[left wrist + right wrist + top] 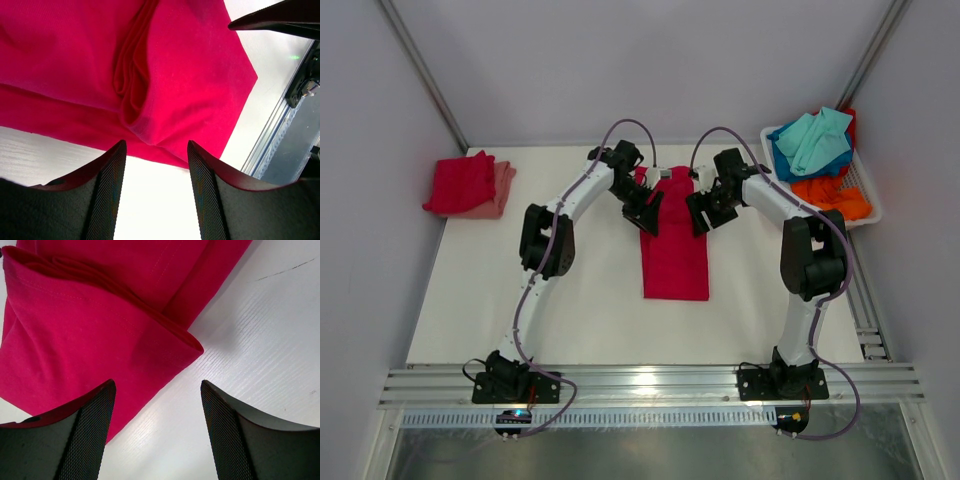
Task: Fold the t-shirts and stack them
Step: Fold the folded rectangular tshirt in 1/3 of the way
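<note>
Left gripper (156,142) and right gripper (157,381) gape empty flanking crimson t-shirt (675,255); basket (869,195) seemingly apart.

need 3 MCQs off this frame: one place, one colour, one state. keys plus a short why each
1. Where does the white plastic basket sit?
A. far right corner
B. far left corner
C. between the two arms

2. Which colour lies on top in the basket?
A. orange
B. teal
C. pink

3. How do the grippers stand at the long folded crimson t-shirt?
A. both shut on it
B. left shut on it, right open
C. both open, holding nothing

Key:
1 A: the top view shows it at the far right.
2 B: the teal cloth t-shirt lies uppermost.
3 C: the left gripper and the right gripper show nothing gripped between their fingers.
</note>
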`<move>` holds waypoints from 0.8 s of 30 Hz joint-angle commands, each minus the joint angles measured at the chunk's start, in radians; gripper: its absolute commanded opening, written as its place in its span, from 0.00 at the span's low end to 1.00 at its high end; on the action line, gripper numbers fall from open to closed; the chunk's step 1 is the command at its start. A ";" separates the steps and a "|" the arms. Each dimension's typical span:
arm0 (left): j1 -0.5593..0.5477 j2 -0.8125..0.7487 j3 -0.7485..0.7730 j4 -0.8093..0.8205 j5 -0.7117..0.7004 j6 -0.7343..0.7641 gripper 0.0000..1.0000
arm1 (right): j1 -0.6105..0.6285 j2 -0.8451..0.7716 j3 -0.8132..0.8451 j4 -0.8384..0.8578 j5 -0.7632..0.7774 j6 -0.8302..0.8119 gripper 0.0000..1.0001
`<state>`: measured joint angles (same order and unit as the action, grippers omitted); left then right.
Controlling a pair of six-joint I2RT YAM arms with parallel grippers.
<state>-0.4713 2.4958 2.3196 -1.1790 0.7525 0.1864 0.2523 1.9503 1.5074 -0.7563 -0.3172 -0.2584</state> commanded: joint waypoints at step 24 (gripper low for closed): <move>-0.010 0.005 -0.002 0.009 -0.022 0.015 0.00 | 0.004 0.001 0.031 0.021 -0.022 0.024 0.73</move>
<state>-0.4812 2.5507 2.3184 -1.1580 0.7406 0.1833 0.2523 1.9514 1.5074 -0.7563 -0.3218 -0.2504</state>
